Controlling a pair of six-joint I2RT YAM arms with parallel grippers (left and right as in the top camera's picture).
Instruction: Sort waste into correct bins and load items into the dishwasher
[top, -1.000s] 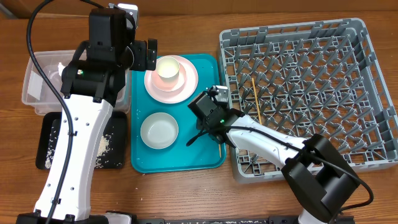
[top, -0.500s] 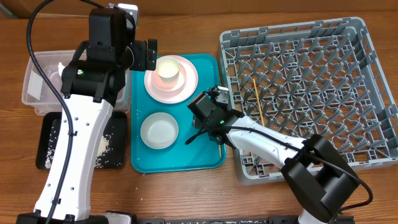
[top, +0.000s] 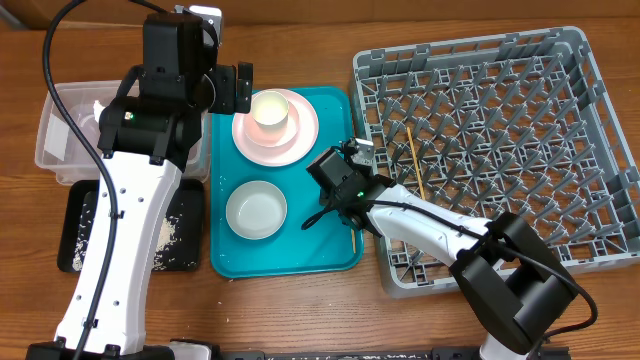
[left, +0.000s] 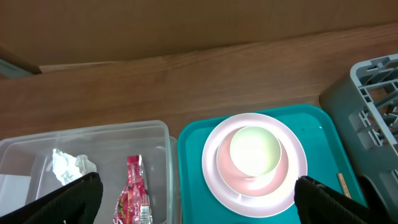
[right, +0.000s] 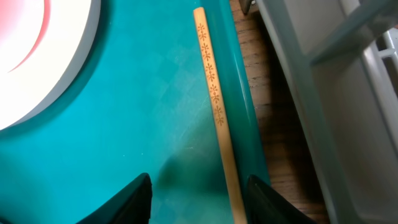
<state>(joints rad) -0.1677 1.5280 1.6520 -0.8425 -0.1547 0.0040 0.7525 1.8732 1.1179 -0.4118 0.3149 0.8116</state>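
Tub (left: 168, 134) holds tissue (left: 69, 167) and wrapper (left: 134, 186). Teal tray (left: 193, 162) holds cup (left: 254, 151) on plate (left: 211, 160), bowl (top: 256, 210) and chopstick (right: 214, 106). Left gripper (left: 199, 196) and right gripper (right: 202, 199) are spread, empty.

L arm (top: 118, 235): white link, blk joints, blk cable | R arm (top: 425, 228): same, green LED | fingers (right: 134, 199): blk

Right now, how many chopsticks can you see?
2. One chopstick lies in the grey rack, toward its left side. The second chopstick lies on the teal tray along its right rim, under the right claw. Others may be hidden.
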